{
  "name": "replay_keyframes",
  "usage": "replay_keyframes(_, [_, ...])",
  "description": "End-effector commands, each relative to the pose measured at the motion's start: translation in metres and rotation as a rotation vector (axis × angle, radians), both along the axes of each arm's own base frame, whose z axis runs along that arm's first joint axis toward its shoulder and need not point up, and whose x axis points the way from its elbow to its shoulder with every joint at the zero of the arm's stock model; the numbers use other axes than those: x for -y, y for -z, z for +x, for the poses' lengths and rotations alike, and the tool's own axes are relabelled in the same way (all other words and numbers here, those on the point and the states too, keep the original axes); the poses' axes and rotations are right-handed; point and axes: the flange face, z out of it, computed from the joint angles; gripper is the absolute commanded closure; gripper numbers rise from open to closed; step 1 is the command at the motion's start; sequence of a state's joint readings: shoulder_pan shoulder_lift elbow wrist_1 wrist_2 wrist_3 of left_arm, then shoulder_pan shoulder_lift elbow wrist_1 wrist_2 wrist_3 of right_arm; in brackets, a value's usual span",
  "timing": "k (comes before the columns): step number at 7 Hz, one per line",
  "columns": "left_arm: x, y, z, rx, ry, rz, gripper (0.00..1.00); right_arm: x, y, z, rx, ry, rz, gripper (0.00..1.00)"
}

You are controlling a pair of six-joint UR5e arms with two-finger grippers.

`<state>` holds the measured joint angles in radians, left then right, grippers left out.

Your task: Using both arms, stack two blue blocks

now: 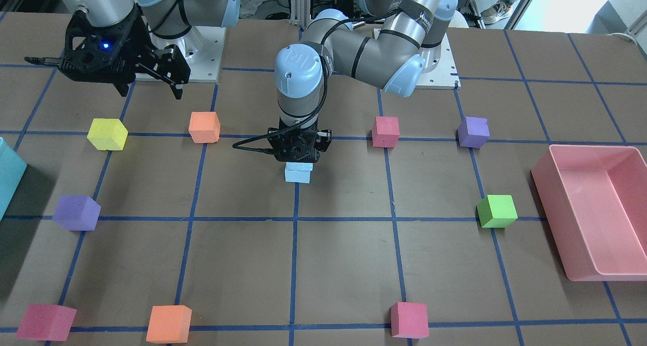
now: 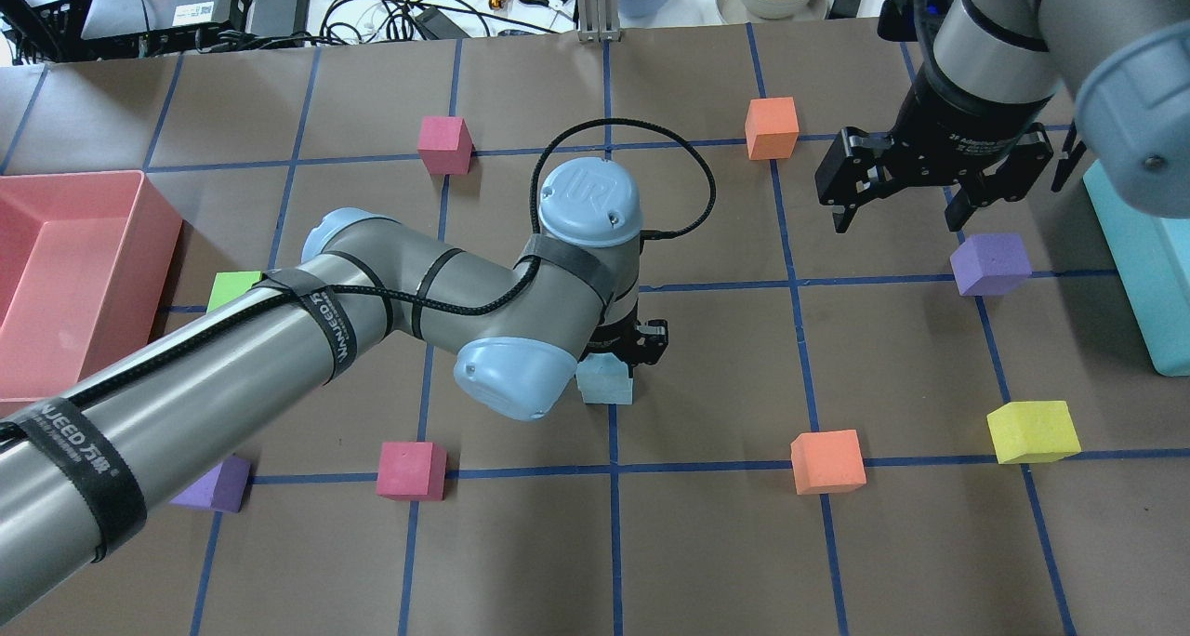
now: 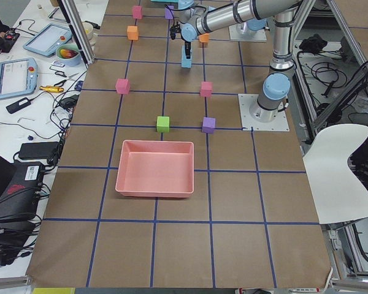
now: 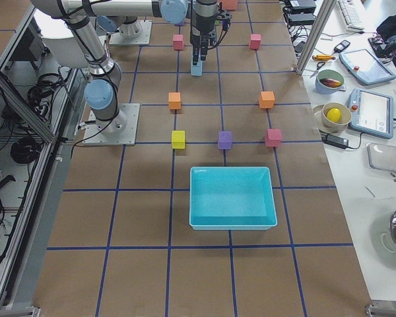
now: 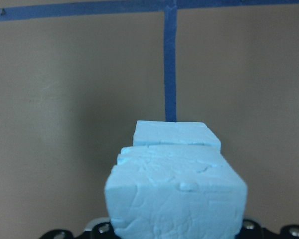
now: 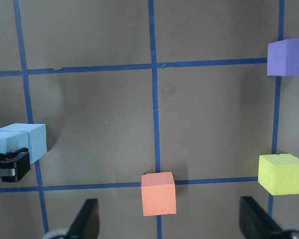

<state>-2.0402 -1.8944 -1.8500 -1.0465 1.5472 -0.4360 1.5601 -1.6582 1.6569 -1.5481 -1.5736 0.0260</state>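
My left gripper (image 1: 298,158) is letting go of a pale blue block (image 5: 175,199) at the middle of the table. That block is right over the second blue block (image 1: 297,176), which sits on the table by a blue tape line. The upper block looks a little offset from the lower block (image 5: 175,133). I cannot tell if they touch. Both blocks show at the left edge of the right wrist view (image 6: 34,139). In the overhead view only one blue block face (image 2: 604,382) shows under the left wrist. My right gripper (image 2: 897,222) is open and empty, raised above the table near an orange cube (image 2: 772,126).
A pink bin (image 1: 548,204) stands on the left arm's side and a teal bin (image 2: 1130,264) on the right arm's side. Yellow (image 1: 107,134), orange (image 1: 204,127), red (image 1: 385,131), purple (image 1: 473,132) and green (image 1: 497,211) cubes lie scattered around the stack.
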Motion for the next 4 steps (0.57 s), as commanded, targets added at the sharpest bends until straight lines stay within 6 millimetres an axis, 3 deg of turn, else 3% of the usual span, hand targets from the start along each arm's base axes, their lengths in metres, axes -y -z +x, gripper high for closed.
replay_keyframes(1, [0.002,-0.004,-0.001,-0.009,0.0,-0.013,0.0,0.0,-0.005,0.0,0.0,-0.001,-0.012,0.0])
replay_keyframes(3, [0.01,-0.03,0.006,-0.035,-0.005,-0.057,0.0,-0.001,-0.006,0.0,0.0,0.0,-0.014,0.0])
replay_keyframes(4, [0.021,-0.059,0.007,-0.046,0.041,-0.095,0.0,-0.004,-0.009,0.001,-0.002,-0.001,-0.02,0.0])
